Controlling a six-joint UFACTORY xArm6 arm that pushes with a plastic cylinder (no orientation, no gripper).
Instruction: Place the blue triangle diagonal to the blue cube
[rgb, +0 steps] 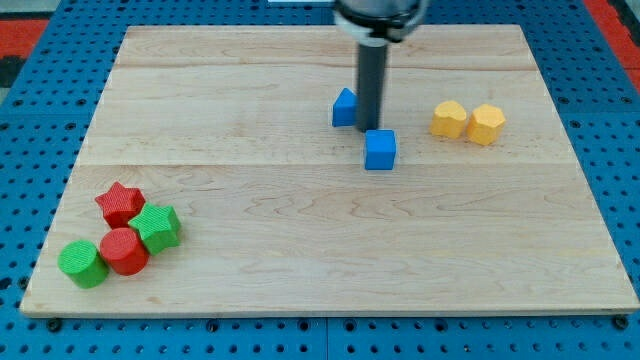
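Pincer there is none: my tip (371, 128), the bare end of a straight dark rod, holds nothing and stands just beside the small blue triangular block (345, 107), on its right, and just above the blue cube (380, 149) on the pale wooden board (300, 260). Judging by this, the triangle already sits up-left of the cube, so the placing looks nearly done, and the next move calls for only a slight nudge or drawing away without disturbing either block.

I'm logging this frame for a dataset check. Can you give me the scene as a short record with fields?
surface: wooden board on a blue pegboard
my tip: between the two blue blocks
blue triangle: just left of the rod
blue cube: just below the tip, down-right of the triangle
yellow blocks: two, side by side at the view's right
lower-left cluster: red star, green block, red cylinder, green cylinder
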